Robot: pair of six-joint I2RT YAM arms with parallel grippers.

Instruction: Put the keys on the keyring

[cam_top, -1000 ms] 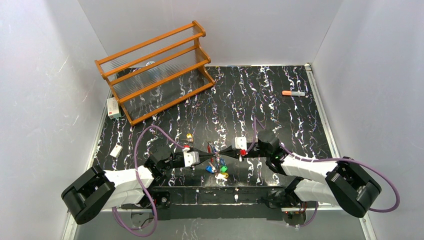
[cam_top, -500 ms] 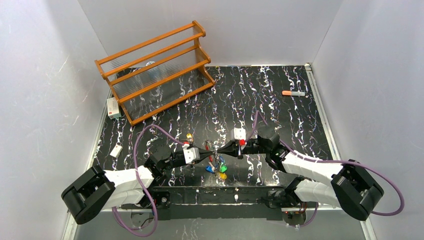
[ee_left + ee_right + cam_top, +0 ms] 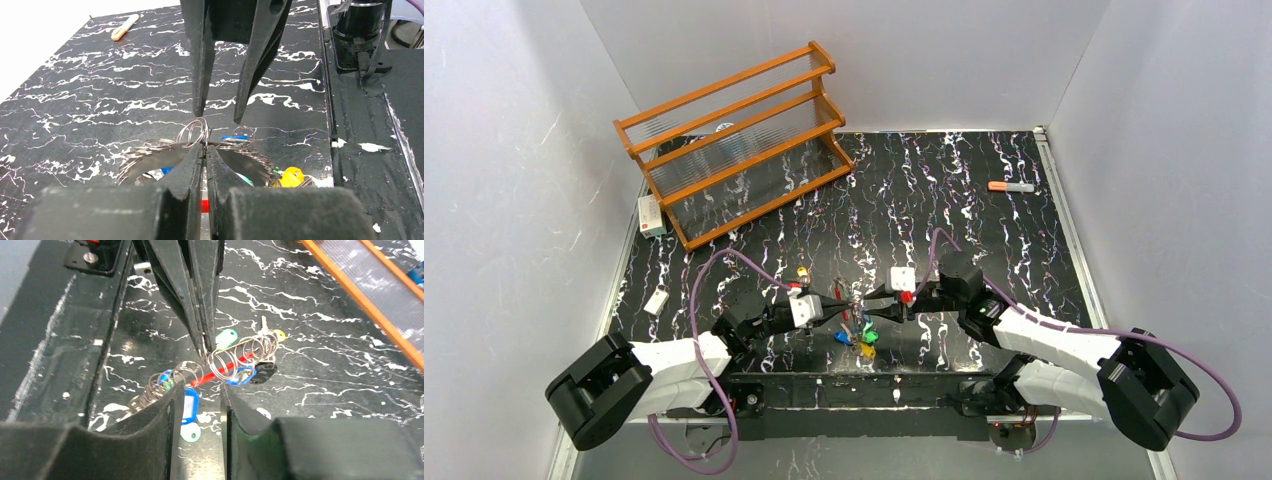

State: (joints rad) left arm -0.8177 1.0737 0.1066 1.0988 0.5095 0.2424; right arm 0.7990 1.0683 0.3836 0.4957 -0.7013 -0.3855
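1. Pinching a wire loop of the keyring [image 3: 192, 132], the left gripper [image 3: 205, 150] has its jaws closed tight on it, close to the front edge of the table [image 3: 984, 230].
2. The keys [image 3: 864, 340], with green, yellow and blue heads, cluster on the near side of the ring.
3. The right gripper [image 3: 219, 117] faces the left one, jaws partly apart, tips just beside the ring and holding nothing.
4. Far back are a marker [image 3: 1010, 186] on the right and a wooden rack [image 3: 744, 150] on the left.

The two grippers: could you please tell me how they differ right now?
The left gripper is shut on the keyring; the right gripper is open, holding nothing. The left gripper points rightward, the right gripper leftward. Both face the keyring.
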